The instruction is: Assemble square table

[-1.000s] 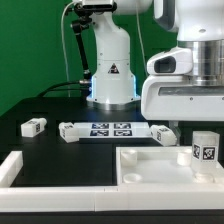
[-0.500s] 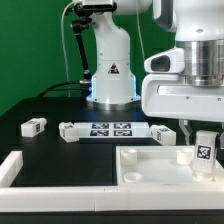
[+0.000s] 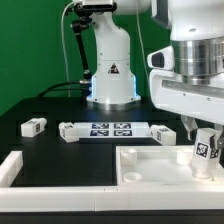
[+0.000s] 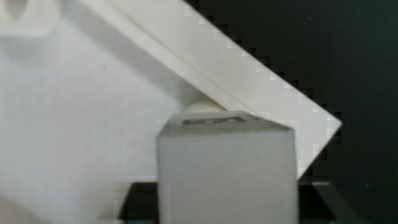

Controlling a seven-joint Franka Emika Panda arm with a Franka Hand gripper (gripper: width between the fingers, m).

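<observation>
The white square tabletop (image 3: 150,163) lies at the front right of the exterior view, with raised rims. My gripper (image 3: 204,138) hangs over its right corner and is shut on a short white tagged leg (image 3: 208,150), which stands slightly tilted on the tabletop. In the wrist view the leg (image 4: 222,165) fills the space between the dark fingers (image 4: 146,200), with the tabletop (image 4: 89,120) and its corner behind it. Three loose legs lie on the black table, two at the left (image 3: 33,126) and one behind the tabletop (image 3: 163,133).
The marker board (image 3: 112,129) lies in front of the robot base (image 3: 112,75). A low white border bar (image 3: 10,168) runs along the front left. A green wall stands behind.
The gripper has closed on the standing leg. The gripper body has turned a good way, and the leg now leans slightly.
</observation>
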